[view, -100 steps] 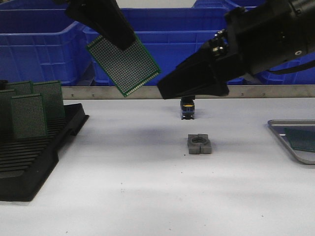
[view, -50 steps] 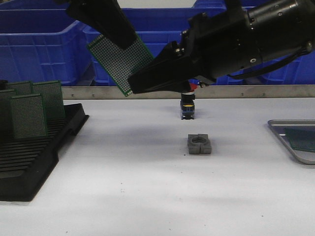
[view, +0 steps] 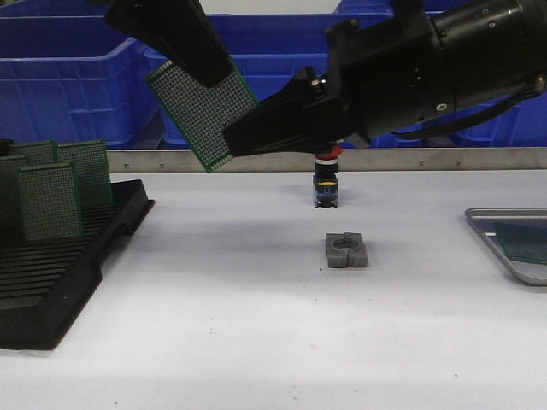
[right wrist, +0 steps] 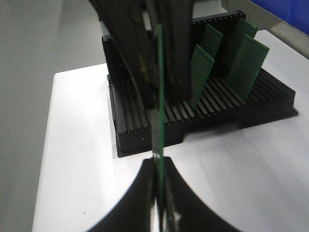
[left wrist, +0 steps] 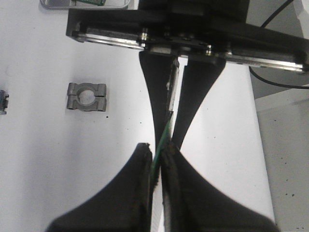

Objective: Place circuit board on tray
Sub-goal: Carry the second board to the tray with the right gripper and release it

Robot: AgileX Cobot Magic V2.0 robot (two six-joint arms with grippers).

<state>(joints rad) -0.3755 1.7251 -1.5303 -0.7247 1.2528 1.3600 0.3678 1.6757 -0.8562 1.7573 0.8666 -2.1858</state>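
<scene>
The green perforated circuit board (view: 201,107) hangs tilted in the air above the table's back left. My left gripper (view: 198,67) is shut on its upper edge. In the left wrist view my left gripper (left wrist: 157,153) pinches the board (left wrist: 166,126) edge-on. My right gripper (view: 232,142) reaches in from the right and is shut on the board's lower edge. In the right wrist view my right gripper (right wrist: 158,163) pinches the board (right wrist: 158,87). The grey metal tray (view: 504,256) lies at the table's far right with another green board (view: 523,242) on it. Its edge also shows in the left wrist view (left wrist: 58,6).
A black slotted rack (view: 60,273) at the left holds several upright green boards (view: 51,201); it also shows in the right wrist view (right wrist: 203,116). A grey clamp block (view: 346,250) and a small black component (view: 326,186) sit mid-table. Blue bins (view: 77,77) stand behind.
My right gripper has moved left from beside the board onto its lower edge and closed there. The board has shifted slightly left in my left gripper.
</scene>
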